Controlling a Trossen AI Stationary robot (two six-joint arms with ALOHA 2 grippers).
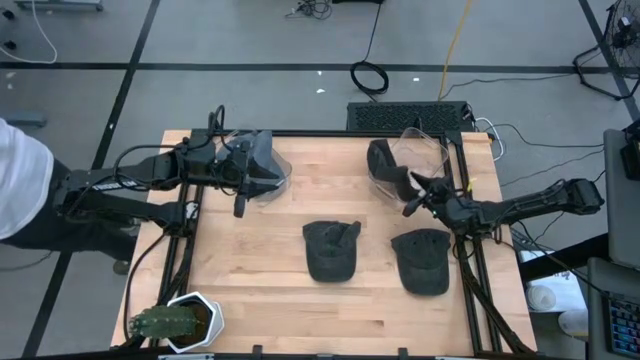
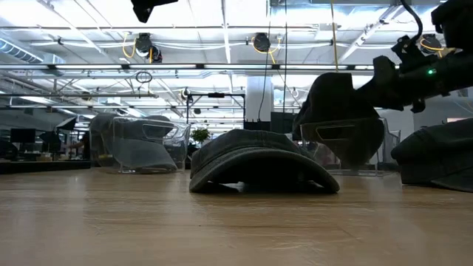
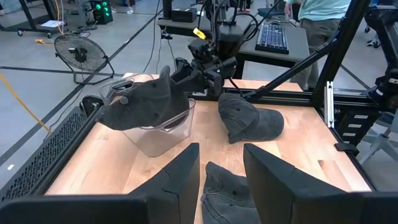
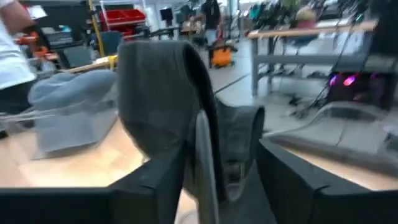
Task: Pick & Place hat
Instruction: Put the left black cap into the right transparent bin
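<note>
Reaching across the table's far right corner, the right gripper (image 1: 412, 196) sits right at a hat (image 1: 385, 163) that lies over a clear stand (image 1: 425, 150). In the right wrist view the two dark fingers (image 4: 155, 180) stand apart with the hat's brim edge between them, so the gripper looks like it is letting go, not squeezing. The hat lies just past the fingertips, away from the arm, with its brim pointing back toward the gripper. Two more hats lie flat on the table: a middle hat (image 1: 331, 248) and a right hat (image 1: 421, 260), which is just beside the right arm. The right arm is much nearer to the right hat than the left arm is. The left gripper (image 1: 240, 185) waits at the far left by another stand (image 1: 262, 165) that also has a hat on it. Its fingers (image 3: 177, 177) are a little apart and hold nothing. I think the right hat comes next, and it lies toward the near edge from the gripper.
</note>
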